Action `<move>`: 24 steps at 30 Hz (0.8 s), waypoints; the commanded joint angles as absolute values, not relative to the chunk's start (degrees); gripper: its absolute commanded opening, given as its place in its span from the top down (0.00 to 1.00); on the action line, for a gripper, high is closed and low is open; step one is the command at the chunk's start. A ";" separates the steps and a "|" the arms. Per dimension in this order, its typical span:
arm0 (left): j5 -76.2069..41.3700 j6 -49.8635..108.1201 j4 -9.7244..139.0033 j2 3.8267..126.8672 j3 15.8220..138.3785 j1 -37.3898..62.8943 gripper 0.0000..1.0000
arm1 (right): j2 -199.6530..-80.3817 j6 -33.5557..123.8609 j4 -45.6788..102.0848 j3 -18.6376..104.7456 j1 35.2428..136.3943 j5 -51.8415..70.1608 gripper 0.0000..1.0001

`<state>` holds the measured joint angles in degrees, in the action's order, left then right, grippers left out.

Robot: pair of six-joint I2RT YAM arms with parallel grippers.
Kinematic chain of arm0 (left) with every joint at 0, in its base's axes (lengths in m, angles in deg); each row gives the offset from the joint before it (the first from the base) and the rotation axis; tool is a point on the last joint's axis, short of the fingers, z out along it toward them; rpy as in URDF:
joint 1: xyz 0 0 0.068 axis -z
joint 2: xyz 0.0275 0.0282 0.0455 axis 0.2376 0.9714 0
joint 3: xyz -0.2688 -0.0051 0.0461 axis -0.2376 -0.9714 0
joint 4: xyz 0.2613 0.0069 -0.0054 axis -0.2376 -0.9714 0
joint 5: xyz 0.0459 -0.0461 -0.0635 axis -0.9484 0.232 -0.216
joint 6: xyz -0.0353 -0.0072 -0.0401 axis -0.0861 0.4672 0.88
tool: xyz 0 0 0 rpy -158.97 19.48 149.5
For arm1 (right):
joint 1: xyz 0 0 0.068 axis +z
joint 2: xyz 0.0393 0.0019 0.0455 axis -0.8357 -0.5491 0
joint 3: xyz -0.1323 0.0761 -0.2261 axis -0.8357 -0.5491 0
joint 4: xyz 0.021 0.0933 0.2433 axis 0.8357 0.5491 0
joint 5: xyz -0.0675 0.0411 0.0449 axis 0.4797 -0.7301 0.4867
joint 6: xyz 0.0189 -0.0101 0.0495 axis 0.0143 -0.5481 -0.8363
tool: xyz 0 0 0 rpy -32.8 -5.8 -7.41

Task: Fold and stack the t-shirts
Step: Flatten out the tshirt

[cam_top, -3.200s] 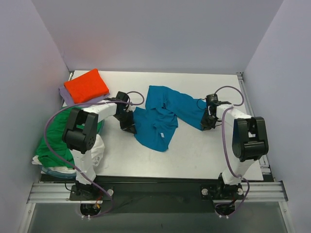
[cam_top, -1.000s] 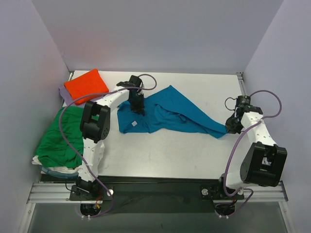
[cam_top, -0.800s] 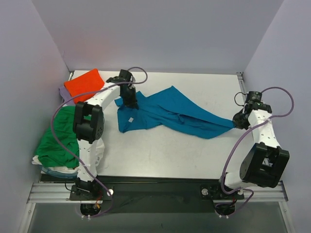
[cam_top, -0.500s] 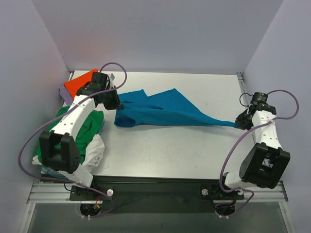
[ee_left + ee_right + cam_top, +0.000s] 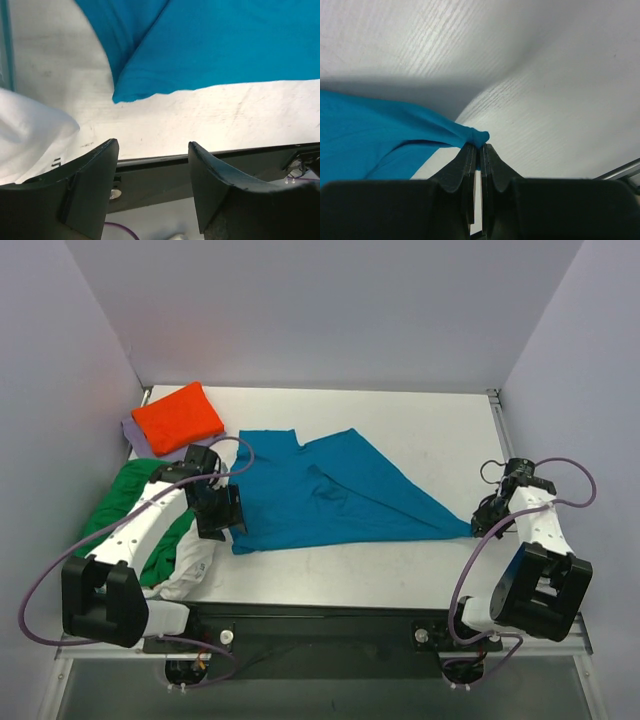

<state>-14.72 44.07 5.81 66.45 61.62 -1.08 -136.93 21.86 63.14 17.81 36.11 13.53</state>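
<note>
Limp, light teal-blue t-shirt (image 5: pixel 320 495), probably best gripped at corners. Right end effector (image 5: pixel 479 149) pinches one; left end effector (image 5: pixel 152 146) gapes empty.

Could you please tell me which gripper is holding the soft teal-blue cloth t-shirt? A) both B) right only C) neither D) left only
B: the right gripper is shut on a bunched tip of the soft teal-blue cloth t-shirt, while the left gripper is open with nothing between its fingers.
</note>
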 commanded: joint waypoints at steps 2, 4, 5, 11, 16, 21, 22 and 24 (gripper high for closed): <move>-14.87 42.60 10.05 67.45 68.38 -0.31 0.32 | -134.17 21.29 66.02 15.85 36.30 13.02 1.00; -14.43 42.51 14.78 72.35 72.77 1.01 0.32 | -134.08 21.29 65.84 15.76 36.48 12.24 1.00; -14.43 42.25 16.03 74.38 74.61 2.76 0.32 | -134.17 21.29 65.84 15.85 36.48 11.97 1.00; -15.84 36.37 23.51 92.22 95.87 10.50 0.32 | -134.08 22.17 65.23 16.99 36.74 9.77 1.00; -16.71 27.05 23.16 104.09 108.45 13.76 0.32 | -134.26 21.73 64.96 17.34 36.65 8.02 1.00; -15.14 19.41 23.86 108.33 110.66 14.11 0.29 | -134.70 21.64 64.70 17.34 36.74 6.87 1.00; -14.78 18.61 24.47 109.11 110.49 14.11 0.28 | -134.70 21.82 64.78 17.43 36.74 6.78 1.00; -13.12 16.33 25.44 109.82 109.88 14.20 0.27 | -134.87 22.43 64.87 17.60 36.65 6.61 1.00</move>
